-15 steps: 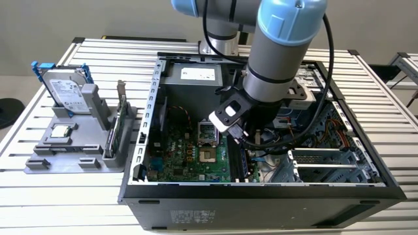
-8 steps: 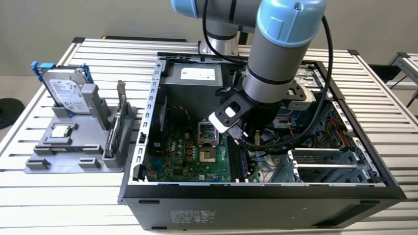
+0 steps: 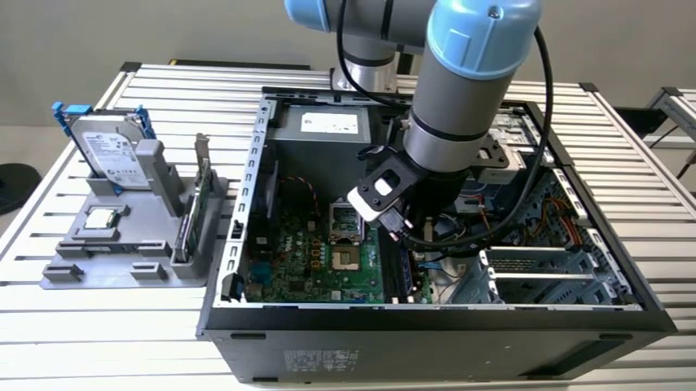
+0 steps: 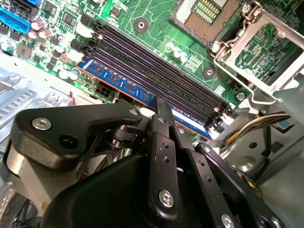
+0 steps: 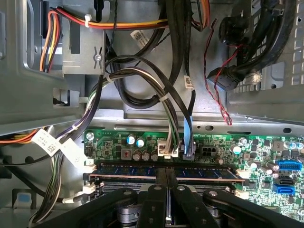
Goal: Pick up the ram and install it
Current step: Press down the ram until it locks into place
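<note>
The ram (image 4: 124, 87) is a dark-blue stick standing in the outermost of the black memory slots (image 4: 156, 61) on the green motherboard (image 3: 315, 261), inside the open computer case (image 3: 435, 318). In the first wrist view the ram (image 5: 128, 169) runs crosswise in front of the fingers. My gripper (image 4: 160, 103) is down inside the case (image 3: 405, 236), shut, with its fingertips (image 5: 160, 175) together and touching the stick's top edge near its middle. The fingers stand across the stick's length, not pinched around it.
Bundled cables (image 5: 156, 85) and a blue connector (image 5: 188, 137) hang close beside the slots. The open CPU socket (image 4: 209, 14) lies beyond them. Outside the case, at the exterior view's left, a grey fixture (image 3: 120, 269) holds a hard drive (image 3: 109, 151), a CPU chip (image 3: 103, 218) and a bracketed card (image 3: 191, 220).
</note>
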`<state>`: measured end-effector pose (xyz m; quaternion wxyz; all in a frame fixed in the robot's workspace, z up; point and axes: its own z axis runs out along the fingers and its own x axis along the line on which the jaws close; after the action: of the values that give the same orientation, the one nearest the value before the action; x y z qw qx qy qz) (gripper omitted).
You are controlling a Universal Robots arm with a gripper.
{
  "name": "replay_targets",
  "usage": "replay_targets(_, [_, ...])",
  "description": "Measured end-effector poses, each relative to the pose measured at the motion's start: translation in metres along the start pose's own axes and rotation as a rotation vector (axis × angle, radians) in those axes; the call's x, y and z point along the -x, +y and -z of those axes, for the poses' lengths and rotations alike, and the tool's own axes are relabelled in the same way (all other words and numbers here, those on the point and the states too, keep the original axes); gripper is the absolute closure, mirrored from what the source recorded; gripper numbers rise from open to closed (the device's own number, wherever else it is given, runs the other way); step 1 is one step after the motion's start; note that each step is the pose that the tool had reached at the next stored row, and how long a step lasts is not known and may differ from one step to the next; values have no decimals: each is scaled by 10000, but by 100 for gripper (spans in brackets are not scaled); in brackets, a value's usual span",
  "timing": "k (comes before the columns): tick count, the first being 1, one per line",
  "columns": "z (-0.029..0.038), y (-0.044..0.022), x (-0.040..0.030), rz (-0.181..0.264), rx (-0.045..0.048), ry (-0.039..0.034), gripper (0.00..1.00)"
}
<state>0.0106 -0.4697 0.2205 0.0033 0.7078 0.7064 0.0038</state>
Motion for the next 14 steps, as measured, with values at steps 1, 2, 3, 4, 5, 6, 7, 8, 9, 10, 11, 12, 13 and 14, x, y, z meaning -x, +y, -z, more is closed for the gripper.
replay_targets(1, [0, 0, 0, 0, 0, 1, 100])
replay_targets(2, [-1, 0, 0, 0, 0, 2, 100])
replay_targets(3, [-2, 0, 0, 0, 0, 4, 100])
replay_targets(4, [-2, 0, 0, 0, 0, 5, 100])
replay_targets(5, [-1, 0, 0, 0, -2, 5, 100])
replay_targets(6, [0, 0, 0, 0, -2, 6, 100])
replay_targets(7, [1, 0, 0, 0, -2, 6, 100])
replay_targets(8, [1, 0, 0, 0, -3, 6, 100])
replay_targets(9, [1, 0, 0, 0, -3, 6, 100])
replay_targets(10, [2, 0, 0, 0, -3, 6, 100])
replay_targets(11, [2, 0, 0, 0, -3, 6, 100])
replay_targets(12, [2, 0, 0, 0, -3, 6, 100])
replay_targets(13, [3, 0, 0, 1, -3, 5, 100])
replay_targets(14, [3, 0, 0, 1, -3, 5, 100])
